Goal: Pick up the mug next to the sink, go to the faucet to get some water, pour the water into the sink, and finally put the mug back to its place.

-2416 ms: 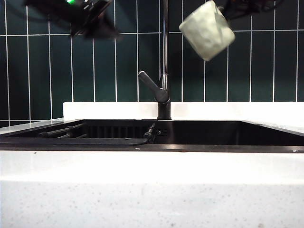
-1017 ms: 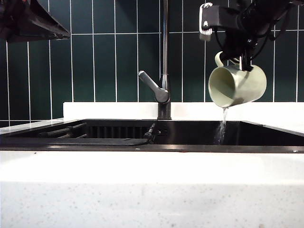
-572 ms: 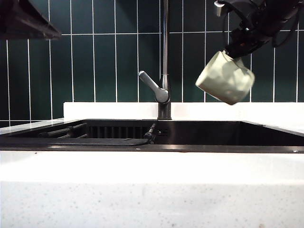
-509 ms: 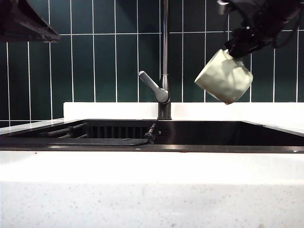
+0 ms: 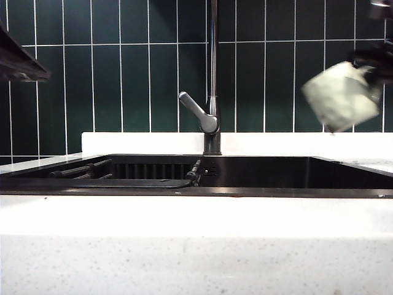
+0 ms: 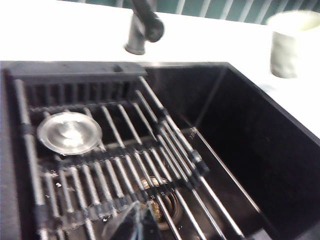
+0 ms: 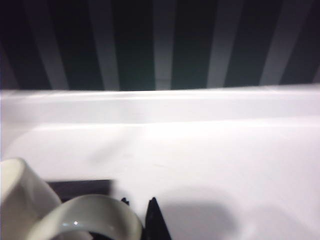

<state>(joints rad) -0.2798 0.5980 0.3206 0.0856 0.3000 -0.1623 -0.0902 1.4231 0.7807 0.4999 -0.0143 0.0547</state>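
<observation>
Nearest us, the white worktop [image 5: 196, 246] fronts the sink [image 5: 184, 190], and nothing falls into the basin now, whereas earlier a thin stream ran from the mug's lip into it. We read the pour as finished.

Beyond the rim, the left end effector [image 6: 134, 224] hangs above the rack bars [image 6: 120, 165] with its fingers clenched on nothing; below it lie the round metal strainer [image 6: 69, 132] and the drain. It has drawn off toward the left edge of the exterior view, so it looks out of the way.

Further back stands the faucet [image 5: 212, 74], lever angled left. The mug [image 5: 339, 96] has swung away from it to the far right (blurred, plainly mid-travel) and is nearly righted rather than tipped mouth-down. The right end effector [image 7: 136, 220] grasps it by the handle, the rim sitting just under the fingers, with bare worktop ahead of it instead of basin.

So only the last step seems left: lowering the mug upright onto its spot beside the sink, and letting go once the base is flat.
</observation>
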